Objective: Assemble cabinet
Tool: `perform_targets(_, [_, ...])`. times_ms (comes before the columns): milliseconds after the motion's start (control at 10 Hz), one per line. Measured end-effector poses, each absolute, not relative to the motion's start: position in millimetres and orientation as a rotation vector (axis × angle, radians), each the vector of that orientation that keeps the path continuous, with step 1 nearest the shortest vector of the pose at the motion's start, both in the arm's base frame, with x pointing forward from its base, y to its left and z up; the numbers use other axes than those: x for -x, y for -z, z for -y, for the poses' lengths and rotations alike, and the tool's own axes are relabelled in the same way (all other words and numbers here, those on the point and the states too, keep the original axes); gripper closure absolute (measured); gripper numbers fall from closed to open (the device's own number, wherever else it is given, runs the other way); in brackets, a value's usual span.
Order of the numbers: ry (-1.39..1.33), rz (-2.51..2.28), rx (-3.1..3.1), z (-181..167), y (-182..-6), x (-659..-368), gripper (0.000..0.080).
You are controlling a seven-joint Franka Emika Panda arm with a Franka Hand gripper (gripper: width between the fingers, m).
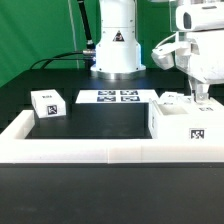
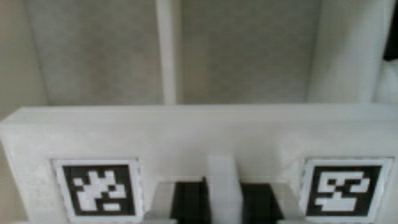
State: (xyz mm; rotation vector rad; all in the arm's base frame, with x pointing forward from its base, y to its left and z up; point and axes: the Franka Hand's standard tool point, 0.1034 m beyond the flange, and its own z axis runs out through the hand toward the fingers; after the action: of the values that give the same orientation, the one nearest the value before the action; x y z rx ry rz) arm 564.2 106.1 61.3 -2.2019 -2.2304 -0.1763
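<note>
Black table (image 1: 100,125); long low white border rail (image 1: 90,151) runs along its near edge and up the exterior view's left; white robot arm base (image 1: 117,45) at the back. Large white plastic boxy cabinet body (image 1: 185,122) sits at the exterior view's right, just behind the rail, tags facing the camera. Thin flat white marker board (image 1: 112,97) mid-table; small white tagged cabinet block (image 1: 48,104) well apart at the exterior view's left. Gripper (image 1: 200,97) is down on the cabinet body's top; in the wrist view the dark fingers (image 2: 183,203) are nearly together, pinching a thin white upright strip of that body (image 2: 196,135).
</note>
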Motion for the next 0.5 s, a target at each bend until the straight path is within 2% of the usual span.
perform_targets(500, [0.129, 2.217, 2.191, -108, -59.9, -581, 0.0731])
